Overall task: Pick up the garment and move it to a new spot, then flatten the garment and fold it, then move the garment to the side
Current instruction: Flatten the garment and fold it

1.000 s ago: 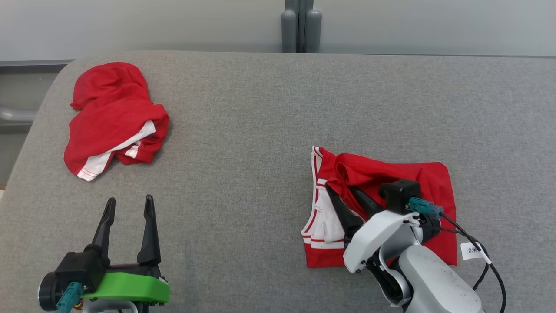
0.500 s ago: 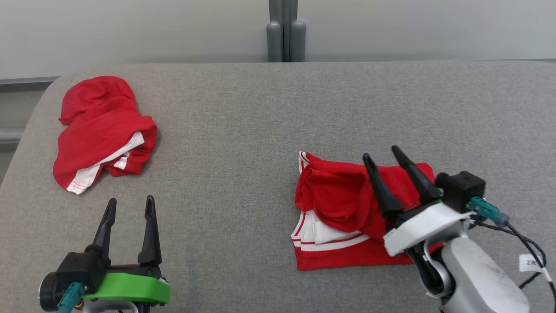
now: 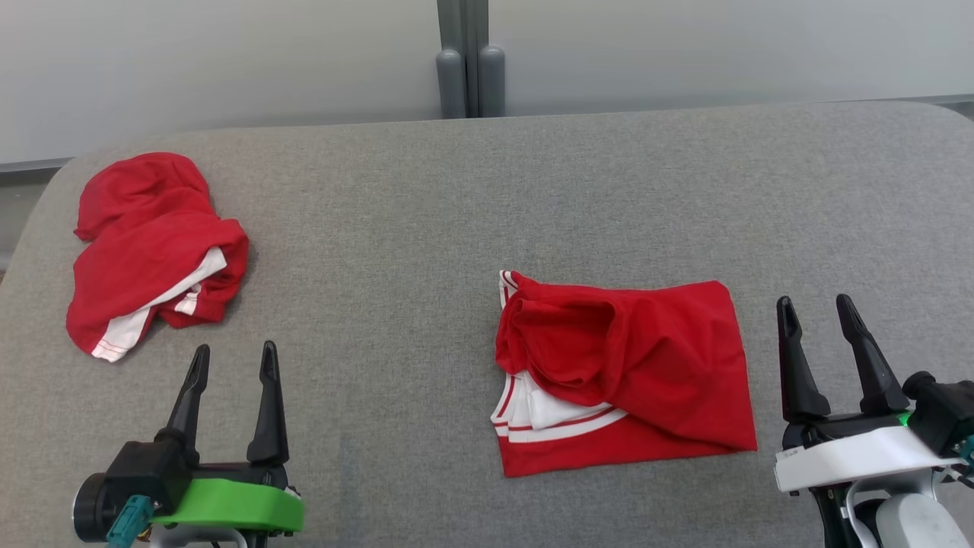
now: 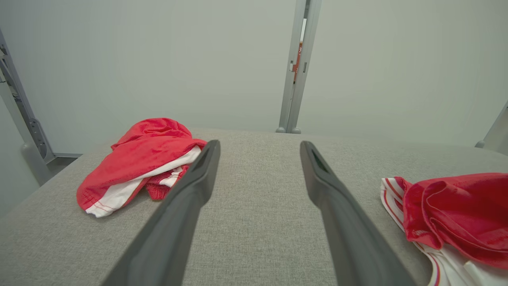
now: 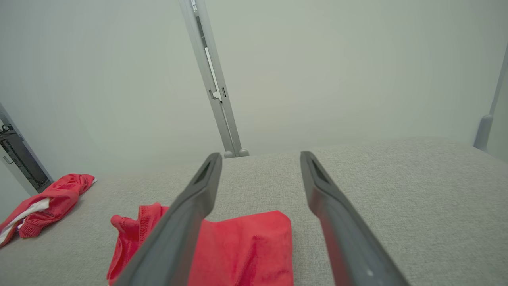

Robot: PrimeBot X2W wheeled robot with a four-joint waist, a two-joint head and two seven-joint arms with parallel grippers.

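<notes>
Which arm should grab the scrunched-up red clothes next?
Probably the left. The left fingers are open and sit close to the scrunched-up garment. The right fingers are far across, beside the folded garment.

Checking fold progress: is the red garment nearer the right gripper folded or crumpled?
Folded: the garment lies as a rough rectangle, one bunched layer on top.

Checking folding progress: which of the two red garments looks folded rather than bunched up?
The folded garment beside the right gripper, roughly rectangular; the crumpled garment at the far left is a bunched heap.
</notes>
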